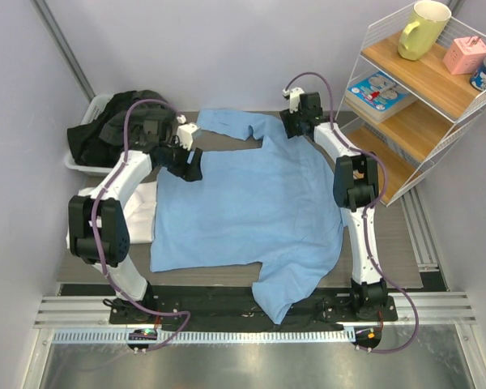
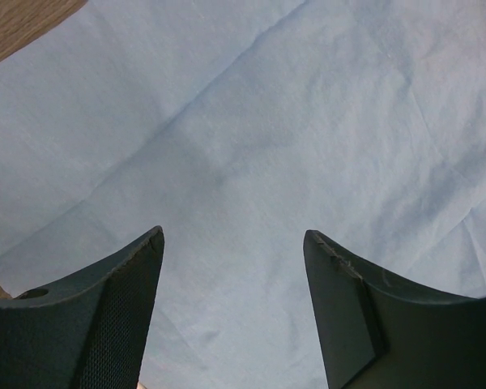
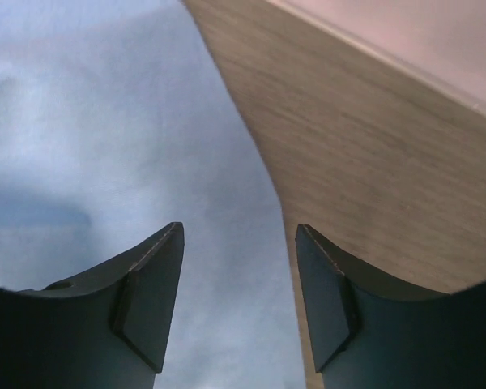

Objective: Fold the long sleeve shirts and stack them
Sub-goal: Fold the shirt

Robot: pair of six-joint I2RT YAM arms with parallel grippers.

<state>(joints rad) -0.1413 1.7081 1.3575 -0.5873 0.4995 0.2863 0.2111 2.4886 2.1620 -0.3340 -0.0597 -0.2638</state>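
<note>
Left gripper (image 2: 233,237) fingers spread wide, nothing between them, over the light blue shirt (image 1: 251,203) near its far-left corner. Right gripper (image 3: 239,228) also parted and empty (one finger above cloth, the other above bare table (image 3: 373,162)) at the shirt's far-right edge. Blue shirt lies spread flat; white shirt (image 1: 142,212) sits just left of it, partly under the left arm.

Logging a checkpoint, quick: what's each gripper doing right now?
Left gripper: open, empty, over the light blue shirt.
Right gripper: open, empty, above that shirt's edge.
</note>
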